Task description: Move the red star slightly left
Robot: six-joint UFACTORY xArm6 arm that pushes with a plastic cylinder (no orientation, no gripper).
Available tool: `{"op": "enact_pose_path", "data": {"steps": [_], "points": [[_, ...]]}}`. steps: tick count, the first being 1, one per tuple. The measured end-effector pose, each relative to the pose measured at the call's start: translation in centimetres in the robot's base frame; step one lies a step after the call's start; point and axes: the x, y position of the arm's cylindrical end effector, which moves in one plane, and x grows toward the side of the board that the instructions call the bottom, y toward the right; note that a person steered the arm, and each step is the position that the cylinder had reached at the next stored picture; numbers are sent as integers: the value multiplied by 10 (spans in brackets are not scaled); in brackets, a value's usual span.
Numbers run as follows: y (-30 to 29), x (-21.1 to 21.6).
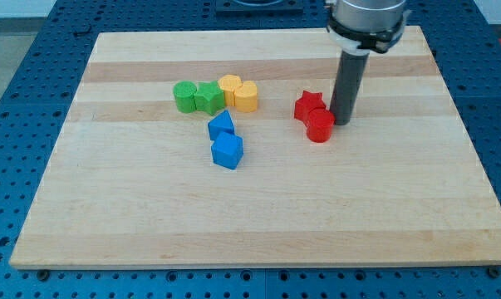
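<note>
1. Since there is only one view, everything here comes from it: my tip (344, 123) stands on the board (258, 224) just to the view's right of the red star (309, 105) and of the red cylinder (320, 126), close to both; whether it touches either I cannot tell.
2. The red star lies right of the board's middle, touching the red cylinder, which sits just below it towards the view's bottom.
3. There is no claw on this arm, only a rod, so nothing opens, closes or grips.
4. Progress, as I judge it: my tip is set on the correct side for a leftward push, and the push itself looks not yet done. The cylinder may get dragged along.
5. Count: two red blocks (star, cylinder); two green blocks (198, 97), shapes unclear; two yellow blocks (238, 92), shapes unclear; two blue blocks (224, 140), the lower a cube. Eight blocks, one rod, one board.
</note>
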Motion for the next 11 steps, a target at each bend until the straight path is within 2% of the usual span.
{"op": "enact_pose_path", "data": {"steps": [1, 3, 7, 8, 11], "points": [[1, -1], [37, -35], [-46, -13], [-50, -13], [-111, -13]]}}
